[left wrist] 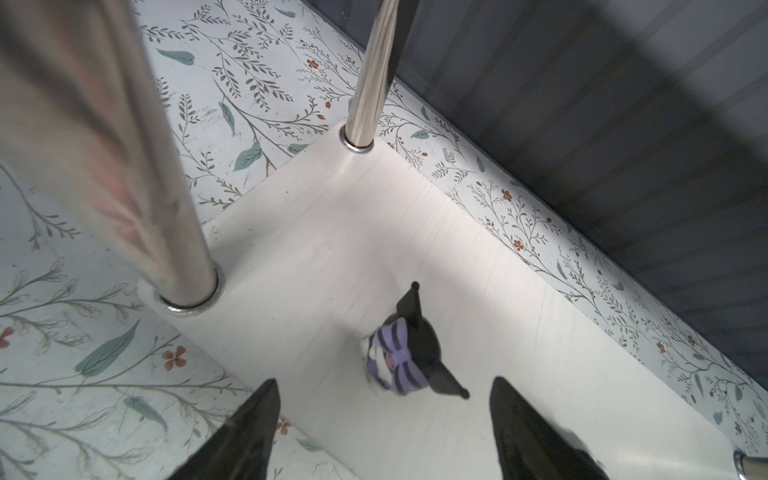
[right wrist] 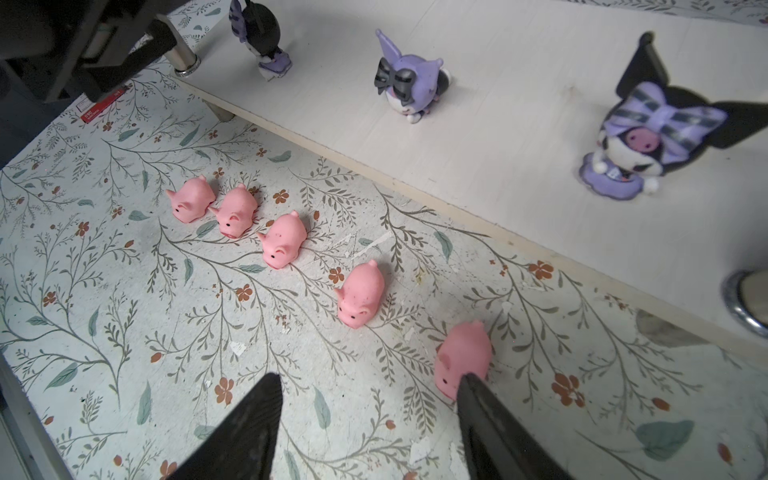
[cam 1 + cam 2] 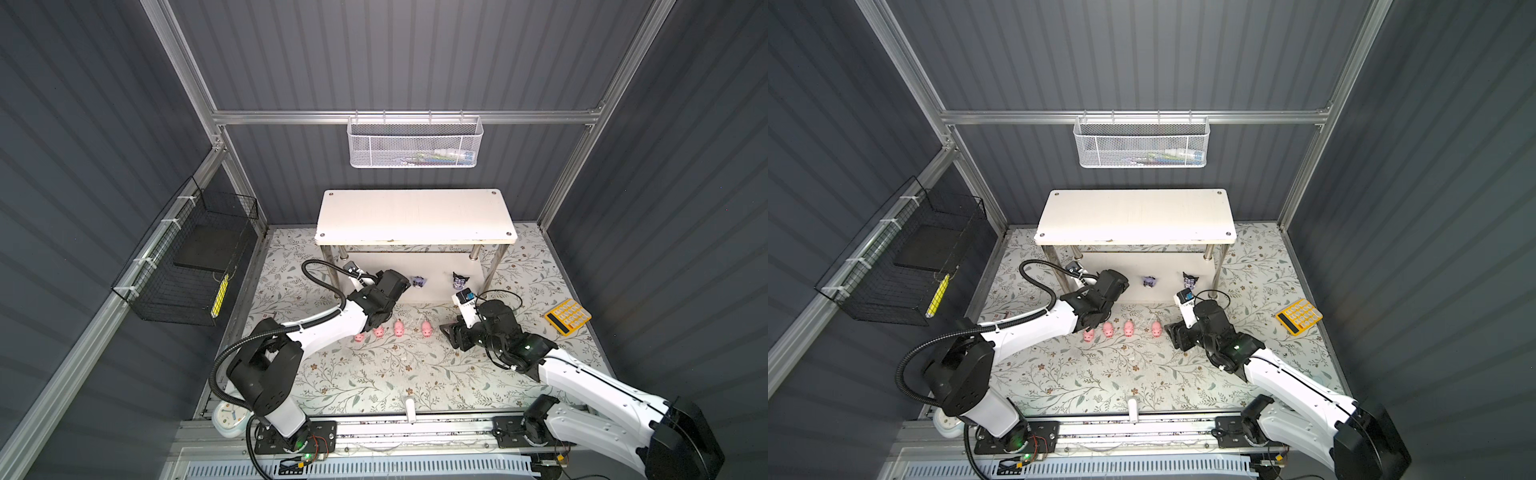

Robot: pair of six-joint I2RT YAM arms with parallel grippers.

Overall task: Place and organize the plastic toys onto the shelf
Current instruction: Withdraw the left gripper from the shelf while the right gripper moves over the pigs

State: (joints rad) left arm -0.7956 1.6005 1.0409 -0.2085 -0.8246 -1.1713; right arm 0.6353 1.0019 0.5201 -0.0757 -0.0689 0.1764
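While left claw (image 1: 384, 380) gapes, eared figure (image 1: 405, 349) between tips

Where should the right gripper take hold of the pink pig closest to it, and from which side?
Across the flanks at mid-body, coming down from above. The closest pig stands upright on the mat, longer than wide, its body narrower than the open right gripper. It sits beside the gap, not in it, so probably shift sideways first.
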